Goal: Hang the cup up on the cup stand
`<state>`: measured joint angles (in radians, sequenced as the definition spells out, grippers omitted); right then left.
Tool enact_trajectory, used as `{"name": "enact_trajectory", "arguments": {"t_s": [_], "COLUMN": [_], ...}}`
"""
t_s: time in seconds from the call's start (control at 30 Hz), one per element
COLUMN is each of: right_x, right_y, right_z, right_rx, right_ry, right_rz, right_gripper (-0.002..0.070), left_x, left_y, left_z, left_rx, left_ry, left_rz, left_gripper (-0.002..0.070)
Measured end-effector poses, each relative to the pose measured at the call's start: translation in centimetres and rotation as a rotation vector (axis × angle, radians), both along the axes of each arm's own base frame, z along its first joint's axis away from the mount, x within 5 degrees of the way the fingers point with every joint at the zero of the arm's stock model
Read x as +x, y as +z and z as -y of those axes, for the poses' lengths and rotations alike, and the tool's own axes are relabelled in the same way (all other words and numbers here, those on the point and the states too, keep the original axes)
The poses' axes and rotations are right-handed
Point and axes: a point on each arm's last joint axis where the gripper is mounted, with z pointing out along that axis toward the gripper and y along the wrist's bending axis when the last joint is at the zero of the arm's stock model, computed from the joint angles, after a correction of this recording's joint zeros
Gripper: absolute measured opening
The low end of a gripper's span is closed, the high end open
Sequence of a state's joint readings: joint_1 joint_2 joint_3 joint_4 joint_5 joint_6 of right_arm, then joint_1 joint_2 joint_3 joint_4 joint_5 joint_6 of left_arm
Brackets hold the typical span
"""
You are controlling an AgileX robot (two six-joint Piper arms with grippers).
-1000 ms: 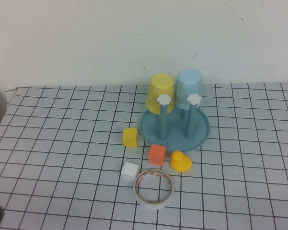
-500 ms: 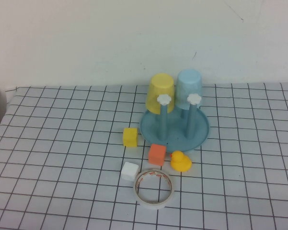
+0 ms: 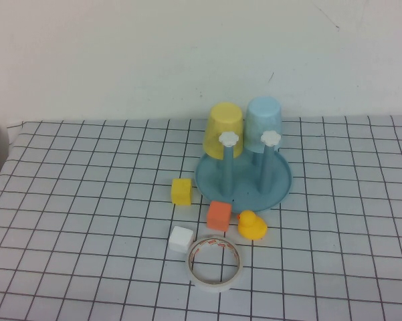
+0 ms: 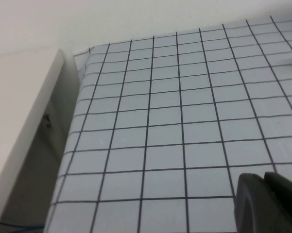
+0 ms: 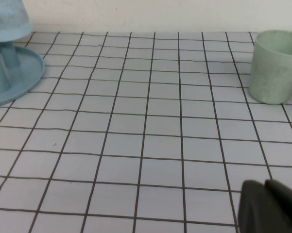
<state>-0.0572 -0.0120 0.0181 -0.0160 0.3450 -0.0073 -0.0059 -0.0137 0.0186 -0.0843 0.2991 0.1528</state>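
The light blue cup (image 3: 265,123) sits upside down over a back peg of the cup stand (image 3: 281,189), a round blue-teal dish with blue pegs tipped by white flower knobs. A yellow cup (image 3: 224,129) sits upside down on the peg beside it. Neither gripper shows in the high view. My left gripper (image 4: 265,179) is shut and empty over bare grid cloth near the table's left edge. My right gripper (image 5: 266,184) is shut and empty; its view shows the light blue cup's rim (image 5: 5,22) and the stand's dish (image 5: 24,73) some way off.
In front of the stand lie a yellow cube (image 3: 182,191), an orange cube (image 3: 219,215), a white cube (image 3: 180,239), a yellow duck (image 3: 252,225) and a white tape roll (image 3: 216,261). A pale green cup (image 5: 274,65) stands upright in the right wrist view.
A dark gripper tip at the lower left corner of the high view one second ago has drawn out of that view. The cups and stand have not moved.
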Motion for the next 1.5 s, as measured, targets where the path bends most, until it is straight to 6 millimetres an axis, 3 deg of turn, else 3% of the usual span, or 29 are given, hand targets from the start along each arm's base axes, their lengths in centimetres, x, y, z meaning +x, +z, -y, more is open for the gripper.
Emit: {"name": "enact_trajectory", "arguments": {"t_s": [0.17,0.53,1.5], "right_x": [0.0,0.0,0.0], "right_y": [0.0,0.0,0.0], "right_z": [0.0,0.0,0.0], "right_rx": [0.0,0.0,-0.002], "right_ry": [0.0,0.0,0.001], "right_rz": [0.0,0.0,0.0], "right_gripper": [-0.0001,-0.0001,-0.0001], "left_x": [-0.01,-0.01,-0.01], "left_y": [-0.02,-0.03,-0.03], "left_z": [0.01,0.02,0.02], "left_rx": [-0.078,0.092,0.096], "left_ry": [0.019,-0.026,-0.027], "left_rz": [-0.005,-0.001,0.0], "left_gripper": [-0.0002,-0.0002,-0.0002]}}
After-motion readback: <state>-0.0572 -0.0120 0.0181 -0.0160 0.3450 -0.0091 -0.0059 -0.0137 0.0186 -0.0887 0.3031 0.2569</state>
